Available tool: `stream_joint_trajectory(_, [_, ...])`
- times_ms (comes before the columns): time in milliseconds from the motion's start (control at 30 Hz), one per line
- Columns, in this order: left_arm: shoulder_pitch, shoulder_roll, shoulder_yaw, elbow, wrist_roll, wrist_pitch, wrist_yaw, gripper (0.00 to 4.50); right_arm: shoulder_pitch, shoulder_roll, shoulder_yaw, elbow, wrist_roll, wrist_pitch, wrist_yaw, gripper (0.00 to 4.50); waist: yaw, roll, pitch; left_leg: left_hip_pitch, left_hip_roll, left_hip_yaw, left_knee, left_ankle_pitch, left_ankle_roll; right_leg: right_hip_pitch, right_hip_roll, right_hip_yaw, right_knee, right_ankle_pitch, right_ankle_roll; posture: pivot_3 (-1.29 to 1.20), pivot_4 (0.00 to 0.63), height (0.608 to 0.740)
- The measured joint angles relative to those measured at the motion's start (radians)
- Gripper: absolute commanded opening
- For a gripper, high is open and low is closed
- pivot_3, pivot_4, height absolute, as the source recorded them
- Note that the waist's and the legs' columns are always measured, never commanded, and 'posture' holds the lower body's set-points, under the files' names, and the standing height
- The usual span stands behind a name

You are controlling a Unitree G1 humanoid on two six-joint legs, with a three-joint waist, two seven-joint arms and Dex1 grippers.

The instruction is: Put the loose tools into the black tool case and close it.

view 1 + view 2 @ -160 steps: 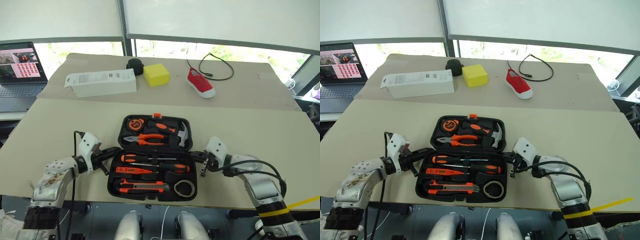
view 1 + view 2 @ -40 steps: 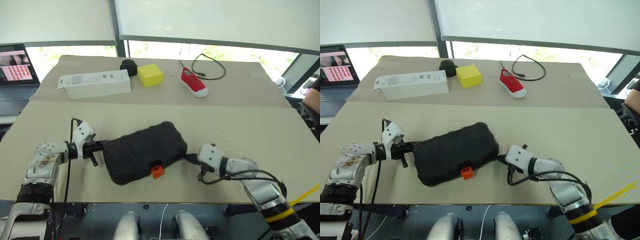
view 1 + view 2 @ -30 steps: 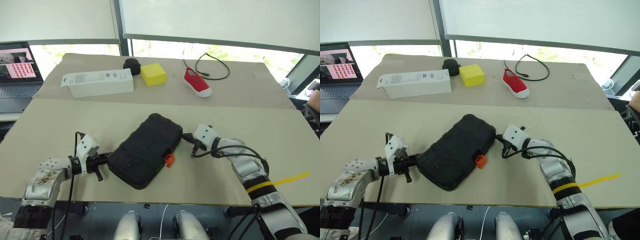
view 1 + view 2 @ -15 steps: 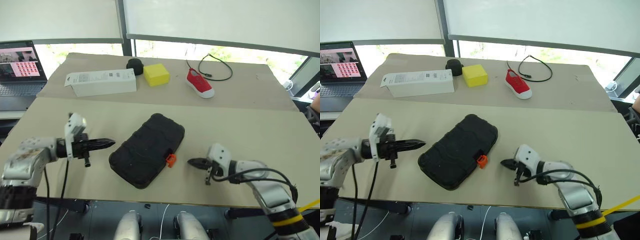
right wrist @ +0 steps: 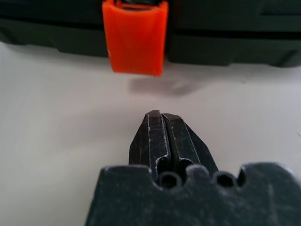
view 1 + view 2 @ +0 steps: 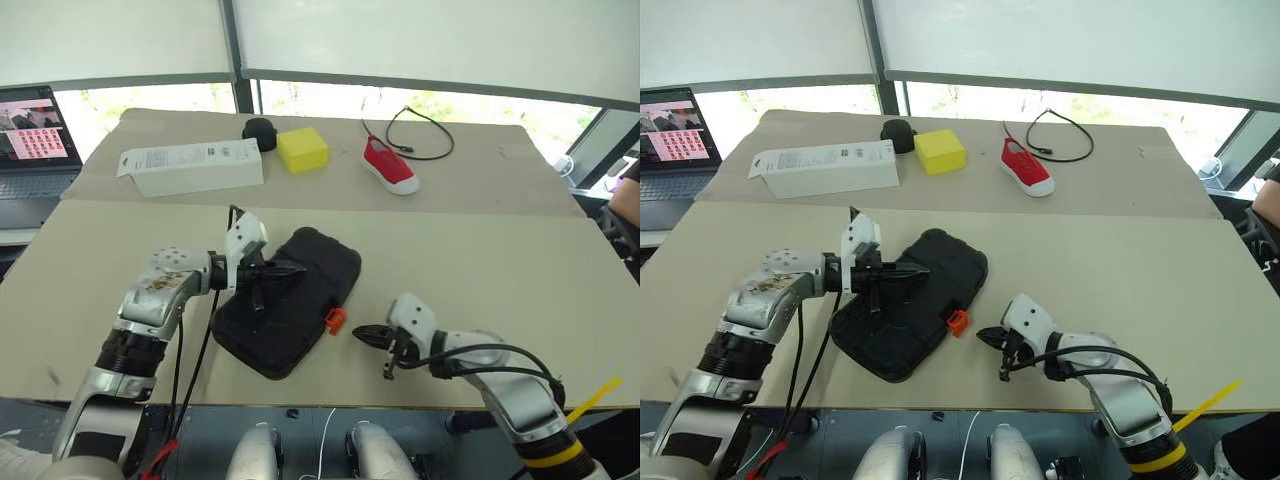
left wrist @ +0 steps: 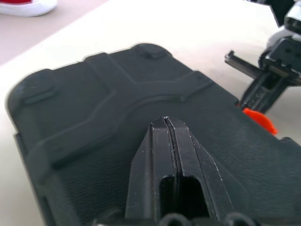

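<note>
Pressing its two black fingers flat together on nothing, the left gripper now reaches over the lid of the black tool case, its tips just above the ribbed top; half a second ago it hung just off the case's left end, pointing at it. The right gripper is likewise pinched together and empty, lying low just off the case's near right edge, its tips aimed at the orange latch with a strip of table between them; since the last frame it has drawn closer to that latch. The case itself lies closed and askew on the tan table, tilted as it was half a second ago, and with the lid down nothing inside it can be seen. In the right wrist view the latch hangs down over the seam between lid and base; whether it is snapped home cannot be told. Beyond the case, at the table's far side, sit a long white box, a small round black object, a yellow block, a red shoe and a looped black cable, with a laptop off to the far left.
</note>
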Motion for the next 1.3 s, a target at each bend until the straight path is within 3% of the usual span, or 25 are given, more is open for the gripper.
stream_joint_trajectory(533, [0.017,-0.007,0.007,-0.017,0.006,0.001,0.017,0.03,-0.015,0.09,0.026,0.03,0.03,0.008,-0.015,0.0,0.004,0.001,0.0,0.0,0.0,0.0,0.0,0.0,0.0,0.0,0.0,0.0,0.0,0.0,0.0,0.0,0.15,0.74])
stream_joint_trajectory(1300, [0.024,-0.007,-0.001,-0.022,0.008,0.0,0.019,0.03,-0.001,0.066,-0.05,0.025,0.093,-0.074,0.052,0.0,0.004,0.001,-0.001,0.0,0.0,0.0,0.0,0.0,0.0,0.0,0.0,0.0,0.0,0.0,0.0,0.0,0.15,0.74])
